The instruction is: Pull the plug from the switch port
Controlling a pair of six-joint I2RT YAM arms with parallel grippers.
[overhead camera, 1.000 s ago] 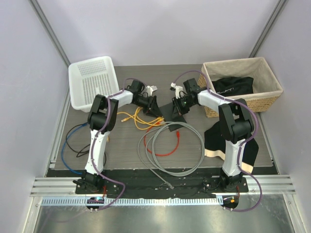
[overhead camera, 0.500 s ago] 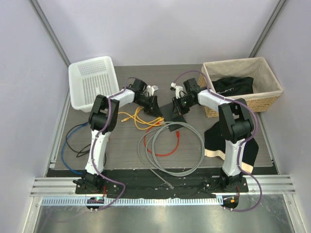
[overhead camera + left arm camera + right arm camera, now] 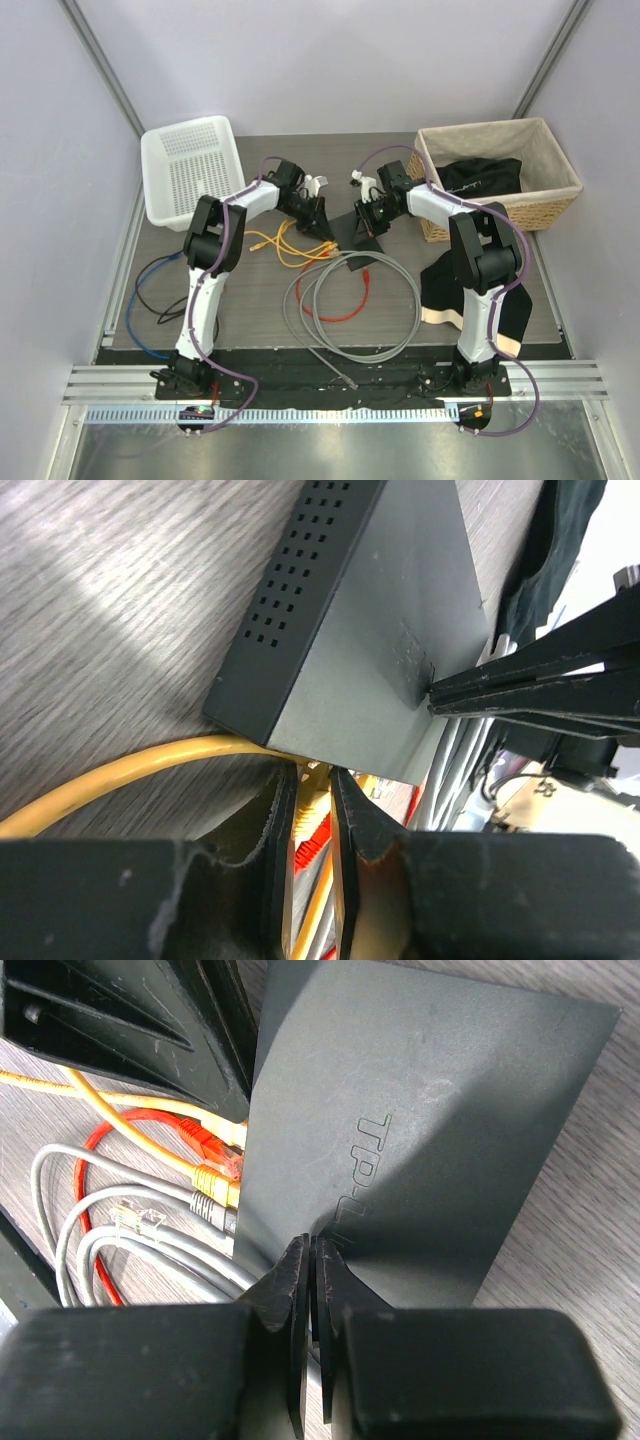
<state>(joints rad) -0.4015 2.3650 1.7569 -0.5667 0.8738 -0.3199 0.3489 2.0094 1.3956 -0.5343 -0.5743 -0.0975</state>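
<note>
The switch (image 3: 350, 233) is a flat matte-black box lying between my two grippers; it also shows in the left wrist view (image 3: 370, 630) and in the right wrist view (image 3: 420, 1130). A red plug (image 3: 205, 1145), a yellow plug (image 3: 215, 1182) and a grey plug (image 3: 208, 1210) sit along its socket edge. My left gripper (image 3: 312, 805) is shut on the yellow plug (image 3: 310, 800) right at the switch's edge. My right gripper (image 3: 312, 1260) is shut, and its fingertips press on the box's top face.
A white plastic basket (image 3: 190, 170) stands at the back left and a wicker basket (image 3: 500, 160) holding black cloth at the back right. A grey cable coil (image 3: 350, 310), yellow cable (image 3: 280, 245) and red cable (image 3: 345, 312) lie in front. A black-and-cream cloth (image 3: 440, 290) lies by the right arm.
My left wrist has shifted slightly right and back, towards the switch. The right arm and the switch have not visibly moved.
</note>
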